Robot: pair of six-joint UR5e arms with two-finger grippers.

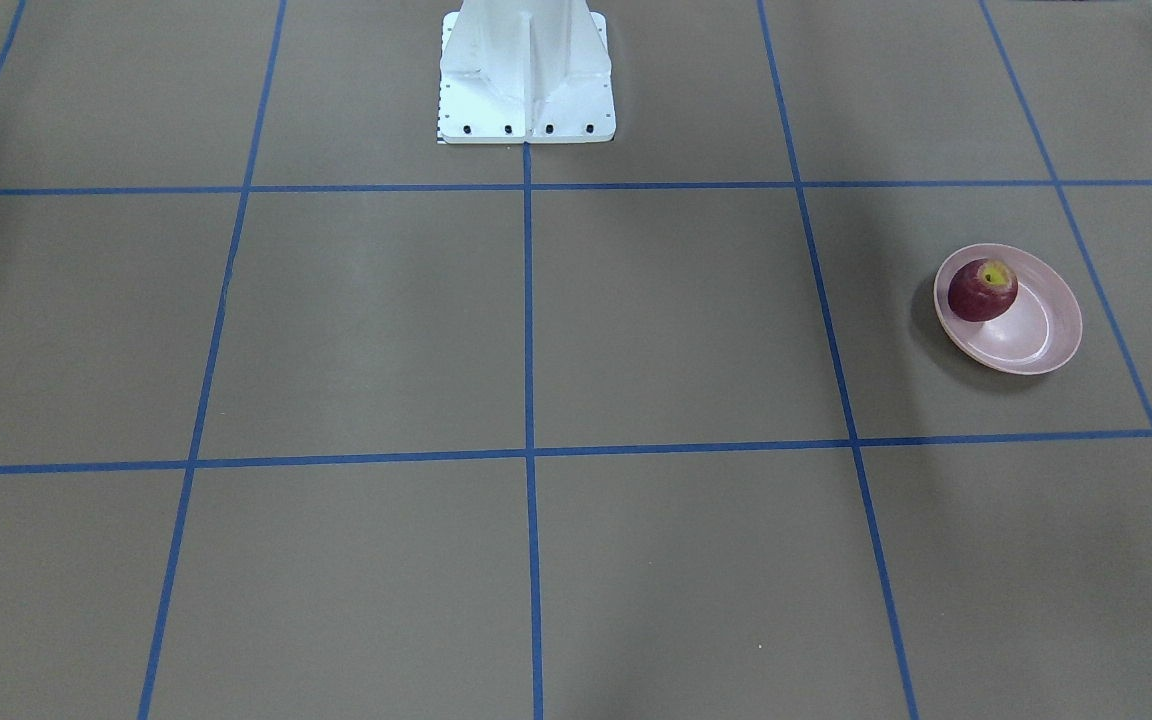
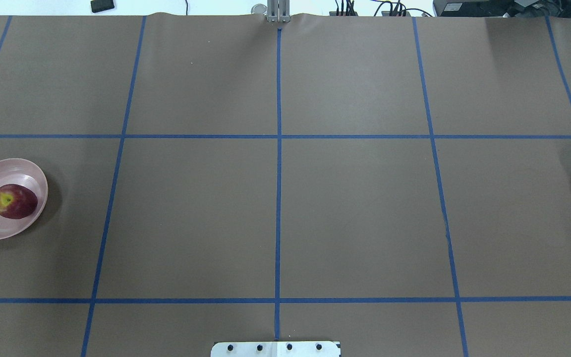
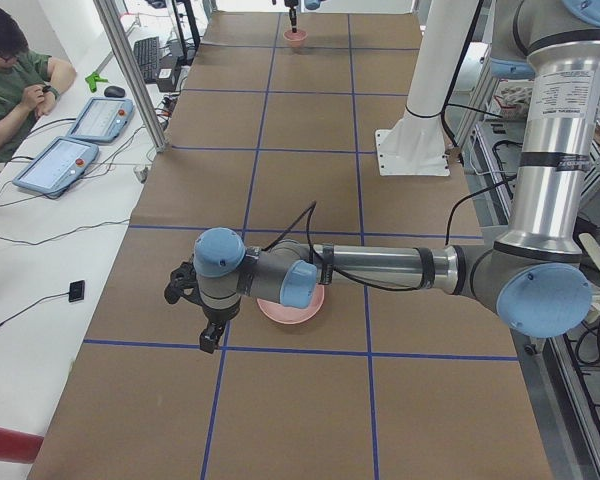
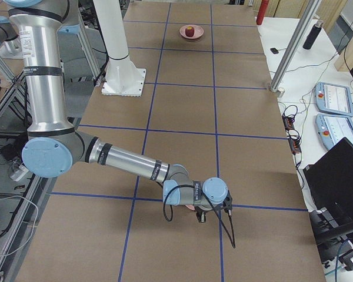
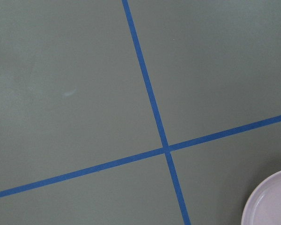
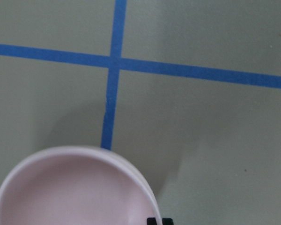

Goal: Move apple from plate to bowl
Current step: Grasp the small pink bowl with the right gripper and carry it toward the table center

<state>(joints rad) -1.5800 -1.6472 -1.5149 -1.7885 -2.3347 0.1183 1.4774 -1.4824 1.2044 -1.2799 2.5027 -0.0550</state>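
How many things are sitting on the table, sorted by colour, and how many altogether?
Dark red: 1, the apple
Pale pink: 2, the plate and the bowl
Total: 3

Light: even and diffuse, from above; no hard glare on the brown paper-covered table (image 2: 355,208).

Shadows: a soft dark crescent lies beside the wide shallow pale pink plate (image 1: 1046,340). A similar halo surrounds the small deep pale pink bowl (image 6: 61,197) in my right wrist view. Broad faint bands darken the table in places.

Colour: both my wrist views render the table grey-green, not brown.

Focus: the bowl's rim is soft; the blue tape lines (image 5: 145,84) are crisp in my left wrist view.

Exposure: the small dark red apple (image 2: 14,201) shows a bright yellow patch, and its red side is near black. The strip beyond the table is washed pale in the overhead view.
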